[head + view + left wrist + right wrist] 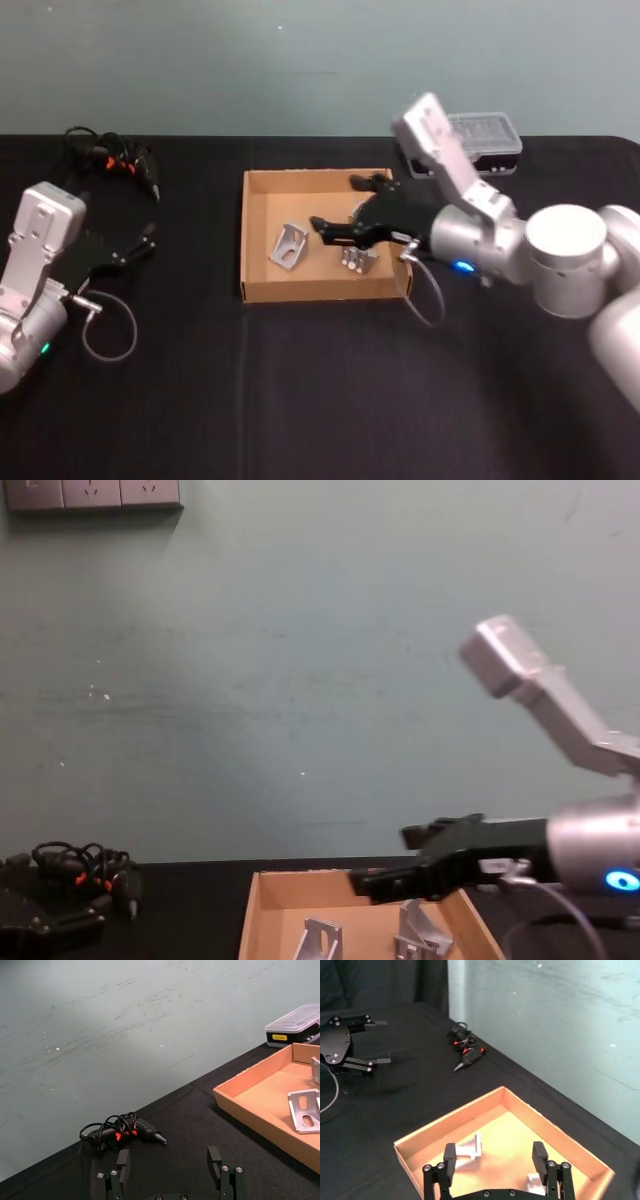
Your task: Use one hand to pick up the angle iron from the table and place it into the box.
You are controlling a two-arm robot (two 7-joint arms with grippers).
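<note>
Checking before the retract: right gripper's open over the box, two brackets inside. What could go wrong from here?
1. The right gripper hangs open low over the cardboard box, just above the nearer angle iron; a low or sideways retract could clip it or the box wall.
2. The second angle iron lies close by, so dragging one could shove the other.
3. The left gripper is parked open above the table, apart; little risk.

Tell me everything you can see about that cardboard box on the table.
The box is a shallow, open tray of tan cardboard with low walls and no lid, lying flat on the black table. Two small silver angle irons rest on its floor: one toward the robot's left, another nearer its right. The right gripper hangs open above it.
</note>
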